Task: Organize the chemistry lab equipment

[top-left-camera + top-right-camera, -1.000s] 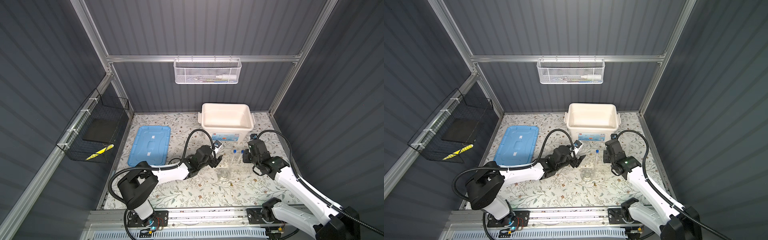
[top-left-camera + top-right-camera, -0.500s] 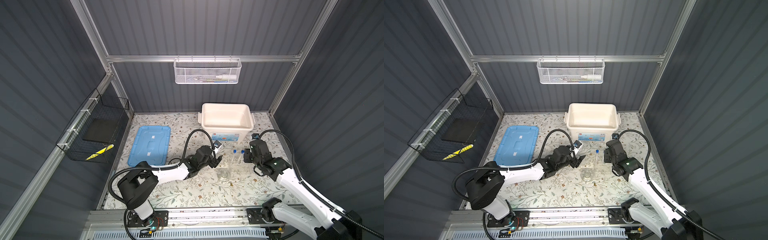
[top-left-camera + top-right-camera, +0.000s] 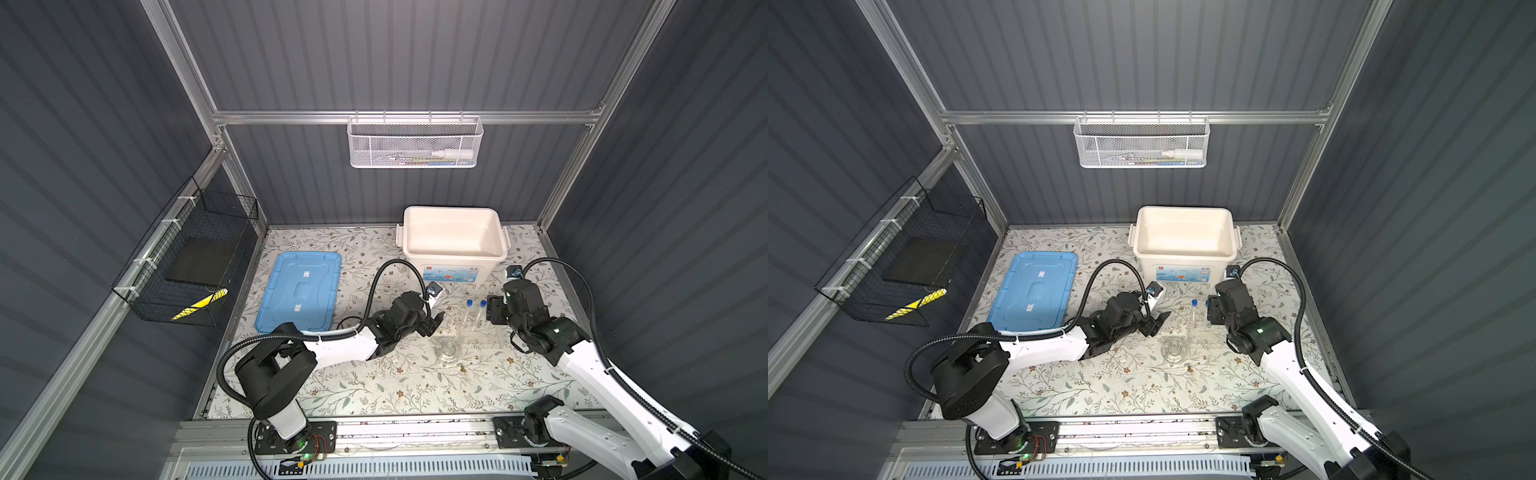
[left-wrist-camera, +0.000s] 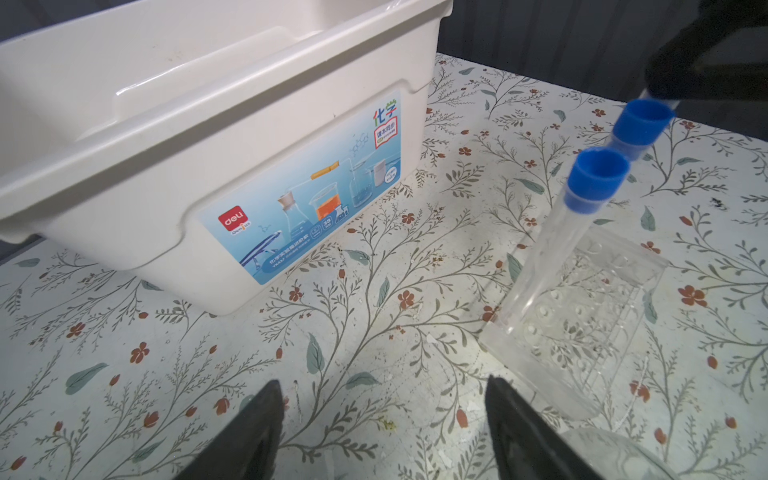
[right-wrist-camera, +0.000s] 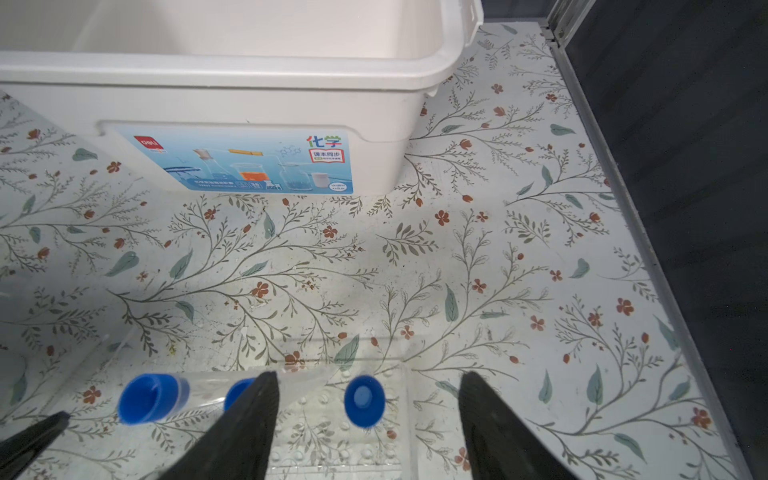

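Blue-capped test tubes [image 5: 151, 399] are the job in hand: all three caps show in the R wrist view, standing in the clear rack [image 4: 582, 311], which sits just below and btw the two grippers. Right gripper [image 5: 368, 376] hangs directly over the end tube, jaws wide. Its cap [image 5: 364, 401] sits btw the fingers w/ a gap each side, so nothing is held. Left gripper [image 4: 382, 382] is also spread wide & empty, low over the mat. The rack is just ahead of it and off to one side, w/ the glass flask [image 3: 448, 351] close by its fingertip. Reads as the racking step, approx done. Next move prob.: R arm lifts straight up w/ no sideways drift, else a finger clips the cap & tips the tube or the light rack. Then flask etc., likely into the white bin [image 5: 208, 62] beyond both grippers.
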Robot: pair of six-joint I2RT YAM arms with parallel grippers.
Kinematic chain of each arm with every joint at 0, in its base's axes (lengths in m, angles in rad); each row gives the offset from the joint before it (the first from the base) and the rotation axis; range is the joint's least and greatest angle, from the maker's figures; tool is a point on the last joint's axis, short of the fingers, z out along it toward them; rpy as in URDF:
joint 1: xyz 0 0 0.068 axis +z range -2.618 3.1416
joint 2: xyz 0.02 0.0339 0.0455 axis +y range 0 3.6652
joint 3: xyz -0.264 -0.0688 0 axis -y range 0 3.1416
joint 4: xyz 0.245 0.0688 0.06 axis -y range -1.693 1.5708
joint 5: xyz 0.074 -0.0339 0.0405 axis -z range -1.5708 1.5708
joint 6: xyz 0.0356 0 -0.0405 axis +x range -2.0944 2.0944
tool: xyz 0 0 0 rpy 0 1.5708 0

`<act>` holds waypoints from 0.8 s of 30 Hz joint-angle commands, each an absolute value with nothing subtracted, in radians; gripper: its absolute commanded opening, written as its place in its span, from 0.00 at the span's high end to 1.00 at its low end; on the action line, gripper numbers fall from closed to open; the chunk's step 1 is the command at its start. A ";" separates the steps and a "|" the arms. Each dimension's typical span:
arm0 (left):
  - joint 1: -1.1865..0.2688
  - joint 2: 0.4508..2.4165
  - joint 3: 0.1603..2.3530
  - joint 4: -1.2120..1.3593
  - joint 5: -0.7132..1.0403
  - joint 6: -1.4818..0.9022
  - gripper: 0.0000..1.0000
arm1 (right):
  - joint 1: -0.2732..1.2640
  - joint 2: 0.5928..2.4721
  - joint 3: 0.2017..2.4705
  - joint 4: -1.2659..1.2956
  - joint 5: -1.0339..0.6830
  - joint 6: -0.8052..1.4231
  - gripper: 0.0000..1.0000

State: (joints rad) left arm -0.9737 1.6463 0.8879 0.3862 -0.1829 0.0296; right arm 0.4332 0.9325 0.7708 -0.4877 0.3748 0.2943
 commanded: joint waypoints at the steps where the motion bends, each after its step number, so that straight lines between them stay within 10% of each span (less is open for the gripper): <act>1: -0.977 1.631 0.869 0.382 -0.210 0.012 0.18 | 0.437 0.910 0.797 -0.501 0.411 0.270 0.24; 11: -0.976 1.605 0.845 0.396 -0.259 0.005 0.00 | 0.437 0.862 0.823 -0.535 0.451 0.250 0.09; 24: -0.977 1.581 0.844 0.352 -0.420 -0.018 0.00 | 0.572 0.905 0.941 -0.683 0.445 0.270 0.17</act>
